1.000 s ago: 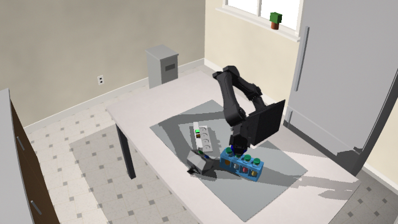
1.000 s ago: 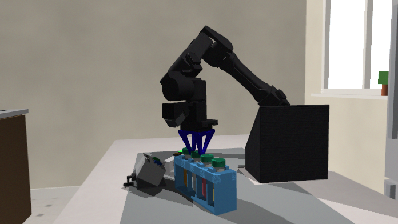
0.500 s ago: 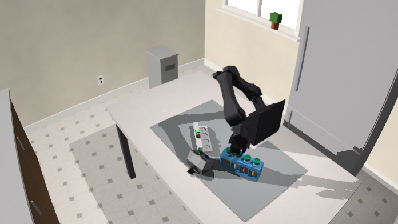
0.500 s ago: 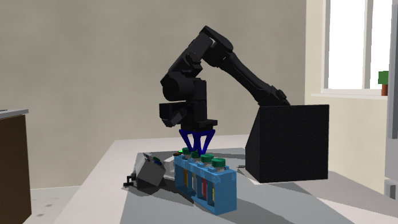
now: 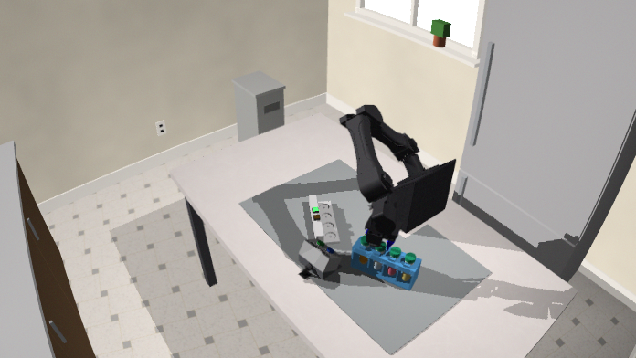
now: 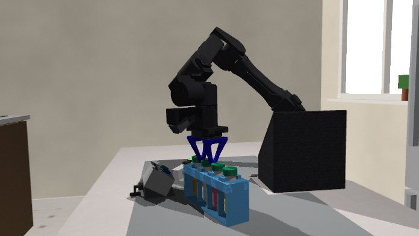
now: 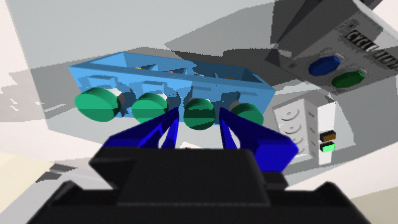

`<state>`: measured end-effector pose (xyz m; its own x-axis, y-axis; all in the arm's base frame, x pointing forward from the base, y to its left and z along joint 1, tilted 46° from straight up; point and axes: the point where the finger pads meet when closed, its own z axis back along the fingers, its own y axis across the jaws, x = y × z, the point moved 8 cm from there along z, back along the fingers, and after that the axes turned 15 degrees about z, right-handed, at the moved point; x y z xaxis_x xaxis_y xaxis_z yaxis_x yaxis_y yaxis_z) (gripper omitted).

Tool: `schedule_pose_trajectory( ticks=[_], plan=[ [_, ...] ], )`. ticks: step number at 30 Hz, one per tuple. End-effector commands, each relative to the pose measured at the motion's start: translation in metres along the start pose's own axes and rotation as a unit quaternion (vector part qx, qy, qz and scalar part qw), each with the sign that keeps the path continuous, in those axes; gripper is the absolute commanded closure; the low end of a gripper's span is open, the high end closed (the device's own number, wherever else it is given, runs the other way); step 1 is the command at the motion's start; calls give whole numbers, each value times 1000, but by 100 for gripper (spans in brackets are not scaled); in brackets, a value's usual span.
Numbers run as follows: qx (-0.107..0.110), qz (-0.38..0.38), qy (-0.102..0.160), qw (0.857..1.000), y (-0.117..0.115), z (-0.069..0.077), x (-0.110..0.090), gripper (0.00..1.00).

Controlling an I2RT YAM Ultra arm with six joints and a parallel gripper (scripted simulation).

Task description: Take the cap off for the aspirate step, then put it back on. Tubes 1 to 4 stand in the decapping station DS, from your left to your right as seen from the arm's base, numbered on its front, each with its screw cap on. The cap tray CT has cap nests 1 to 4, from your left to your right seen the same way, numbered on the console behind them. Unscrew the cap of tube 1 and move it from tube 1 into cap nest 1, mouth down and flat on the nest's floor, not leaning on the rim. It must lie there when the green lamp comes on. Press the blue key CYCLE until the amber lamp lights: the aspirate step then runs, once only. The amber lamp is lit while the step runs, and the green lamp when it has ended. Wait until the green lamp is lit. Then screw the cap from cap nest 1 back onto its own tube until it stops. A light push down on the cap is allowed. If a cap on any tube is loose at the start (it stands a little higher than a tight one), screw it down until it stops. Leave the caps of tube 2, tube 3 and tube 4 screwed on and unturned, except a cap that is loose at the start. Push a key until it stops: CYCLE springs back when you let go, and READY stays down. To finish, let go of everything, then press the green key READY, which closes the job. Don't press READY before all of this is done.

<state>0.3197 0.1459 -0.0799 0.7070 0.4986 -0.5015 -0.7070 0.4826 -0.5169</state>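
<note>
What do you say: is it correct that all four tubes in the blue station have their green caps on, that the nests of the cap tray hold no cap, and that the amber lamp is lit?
Not quite. The wrist view shows that the green lamp is lit, and the amber lamp just above it is dark. The rest is as you say: four green caps sit on the tubes in the blue station, and the nests of the cap tray hold no cap.
</note>
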Motion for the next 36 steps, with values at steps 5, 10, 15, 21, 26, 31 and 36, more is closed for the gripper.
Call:
schedule_pose_trajectory(
  ticks=[5,10,15,21,26,31,36],
  plan=[
    [-2,-2,-7,1000,0,16,1,51],
    [-2,-2,-7,1000,0,31,1,51],
    [-2,-2,-7,1000,0,46,1,51],
    [-2,-2,-7,1000,0,49,1,51],
    [-3,184,-6,983,-39,49,-14,51],
    [-4,184,-6,983,-48,49,-18,51],
    [-4,184,-6,983,-48,49,-18,51]
  ],
)
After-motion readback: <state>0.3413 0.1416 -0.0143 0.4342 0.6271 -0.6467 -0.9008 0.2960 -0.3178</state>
